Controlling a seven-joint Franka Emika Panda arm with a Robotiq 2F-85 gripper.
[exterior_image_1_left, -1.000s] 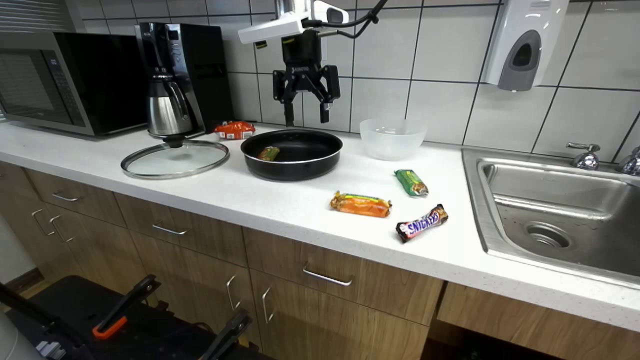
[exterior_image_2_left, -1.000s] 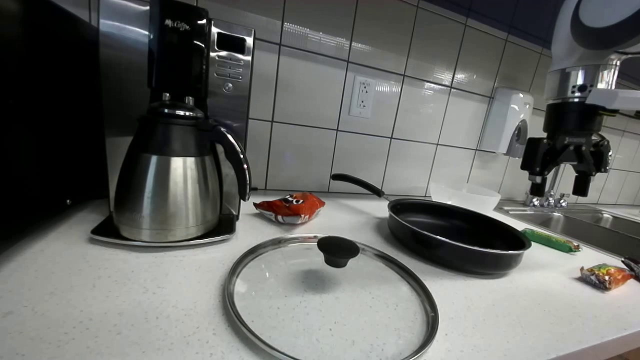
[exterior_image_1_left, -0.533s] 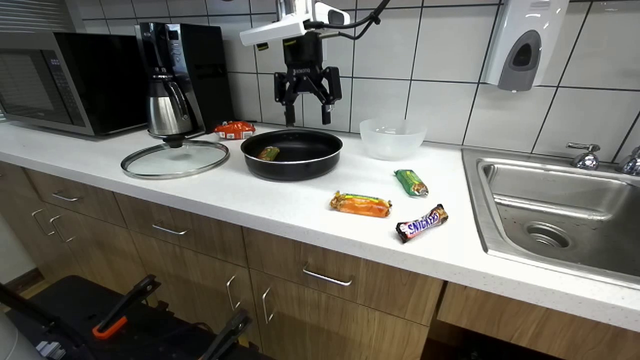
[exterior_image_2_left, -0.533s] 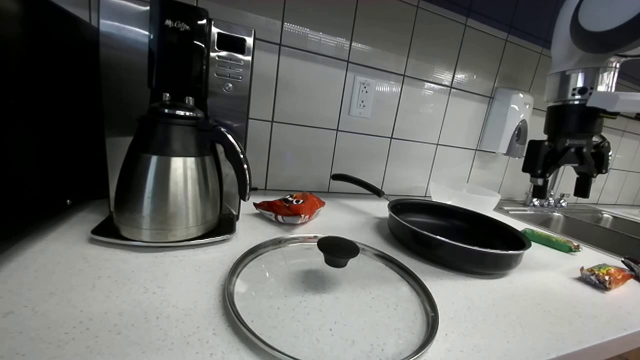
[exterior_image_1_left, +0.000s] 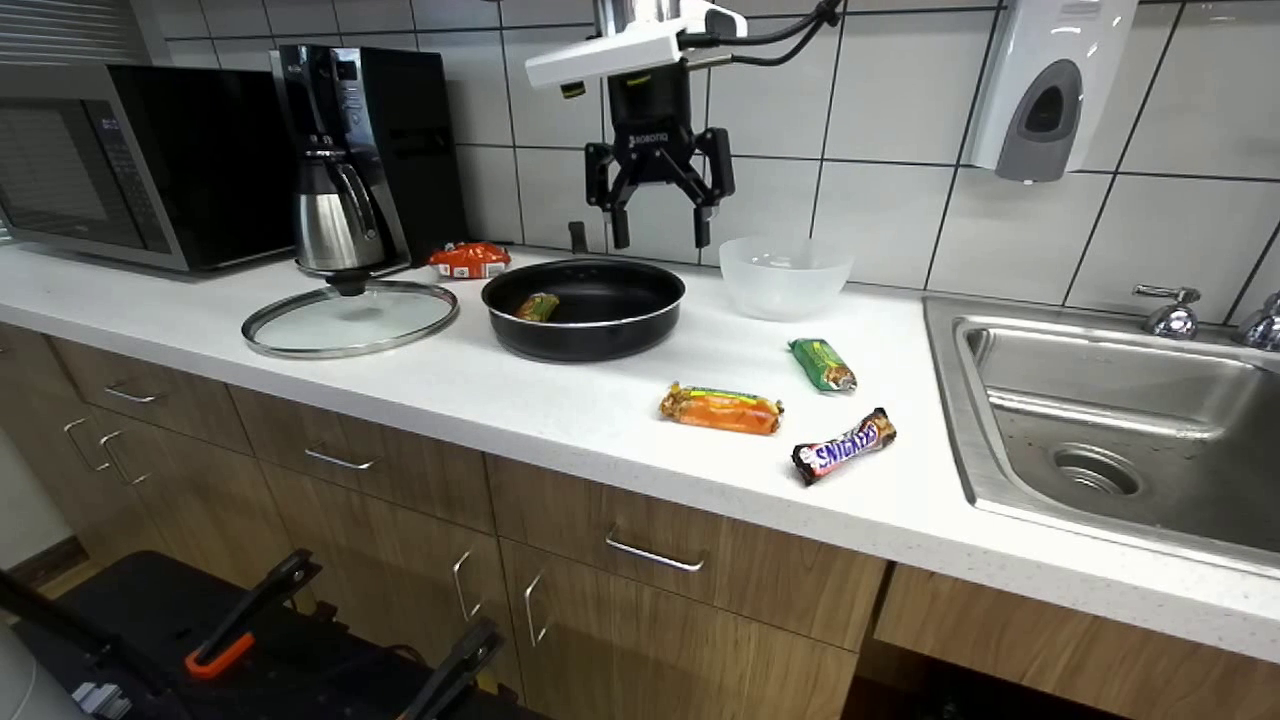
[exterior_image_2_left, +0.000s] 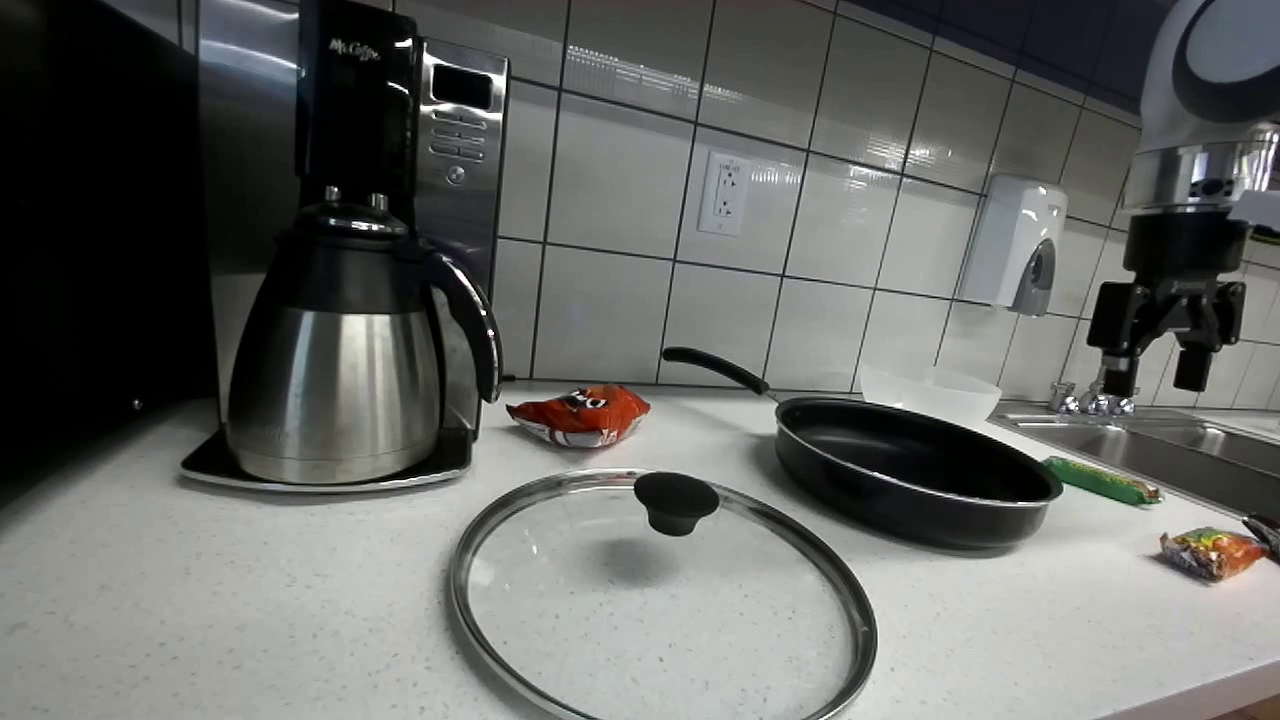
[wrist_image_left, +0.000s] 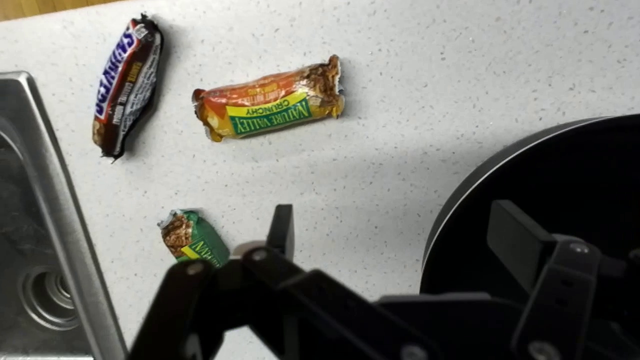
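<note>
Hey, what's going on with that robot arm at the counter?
The robot arm hangs above the kitchen counter, its fingers open and nothing between them. Near them sits a black pan with one wrapped snack inside. Three more, a green bar, an orange bar and a Snickers, lie on the counter between the pan and the sink. A glass lid rests at the pan's other side.

Your arm (exterior_image_2_left: 1162, 118): off-white casing with a curved dark grey band (exterior_image_2_left: 1197, 92), then a silver collar (exterior_image_2_left: 1193, 180), then a black gripper (exterior_image_1_left: 661, 230) lettered ROBOTIQ in white. You have black cables (exterior_image_1_left: 765, 40) bound together off a white bracket (exterior_image_1_left: 625, 55). In your wrist view, pale round screws (wrist_image_left: 580, 247) on black links (wrist_image_left: 325, 300), flat grey finger pads (wrist_image_left: 517, 245).
</note>
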